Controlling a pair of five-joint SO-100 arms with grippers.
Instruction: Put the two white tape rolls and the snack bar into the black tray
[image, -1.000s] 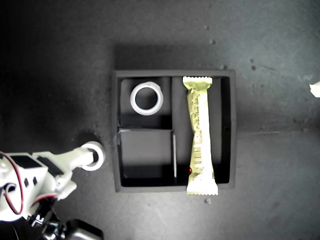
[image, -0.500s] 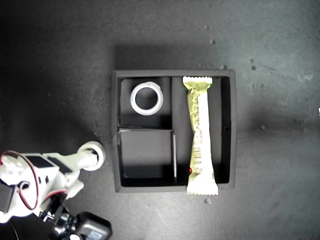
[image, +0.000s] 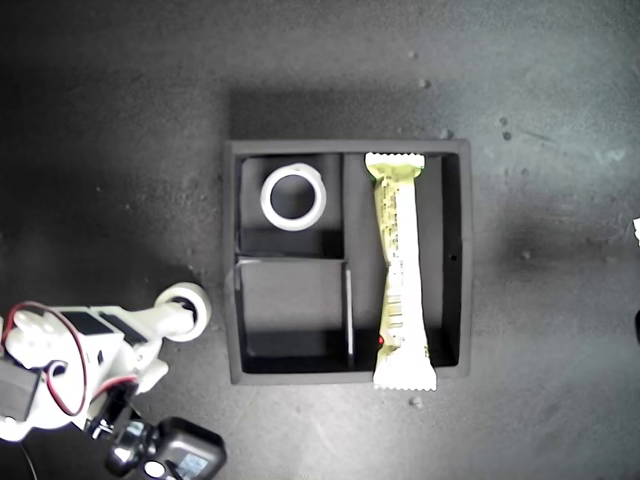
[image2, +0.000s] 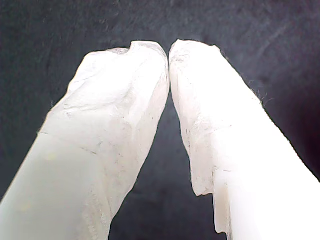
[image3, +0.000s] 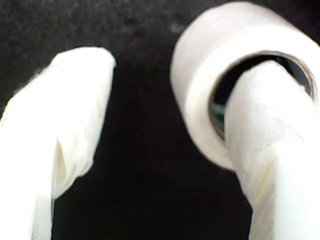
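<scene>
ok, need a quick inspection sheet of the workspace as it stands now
Surface: dark speckled tabletop, a few pale crumbs.
Job's things: square matte black tray; thin-walled white tape ring lying flat in one small compartment; cream-and-green snack bar in the long compartment, one crimped end over the tray wall; second white tape roll outside the tray, threaded on one finger of my second claw.
Clutter: nothing seen beyond crumbs.
Grippers: second claw open, one finger through the roll's core; first claw shut, empty.
Cables: red wire on the arm.
Surroundings: white fragment at the exterior view's right edge, unidentifiable.
</scene>
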